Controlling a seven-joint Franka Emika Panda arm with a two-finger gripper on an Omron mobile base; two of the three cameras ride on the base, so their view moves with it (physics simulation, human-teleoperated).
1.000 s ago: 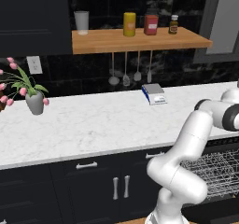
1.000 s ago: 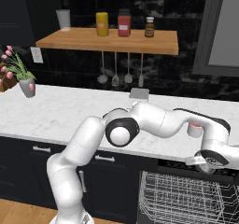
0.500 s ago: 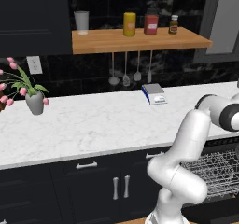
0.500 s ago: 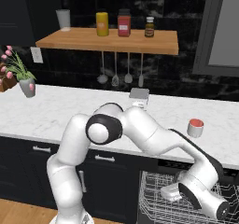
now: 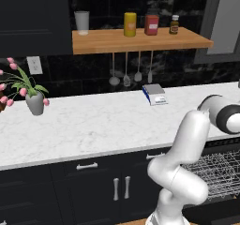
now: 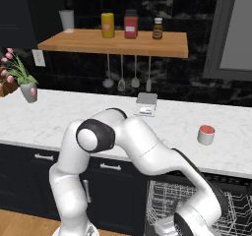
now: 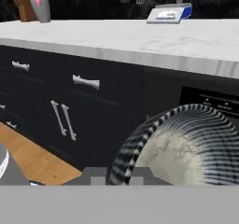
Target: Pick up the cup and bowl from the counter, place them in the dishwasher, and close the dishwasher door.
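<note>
Close in front of the hand camera hangs the bowl [image 7: 179, 146], black-and-white striped outside and pale marbled inside. Its rim runs down between the two fingertips, with my gripper [image 7: 119, 175] shut on it. The cup [image 6: 205, 134], grey with a red inside, stands on the white marble counter [image 6: 59, 119] to the right. My arm bends from the counter's edge down to the open dishwasher [image 6: 197, 200], whose wire racks [image 5: 213, 170] show. The dishwasher door is partly in view.
A small scale [image 5: 154, 93] sits at the back of the counter, and a vase of pink flowers [image 5: 35, 102] at its left end. Above hangs a wooden shelf [image 6: 113, 41] with jars, and utensils below it. Dark cabinets with silver handles [image 7: 85, 81] stand left of the dishwasher.
The arm has swung from counter height beside the cup down to the front of the open dishwasher. The cup, partly hidden by the arm a second ago, now stands uncovered on the counter.
</note>
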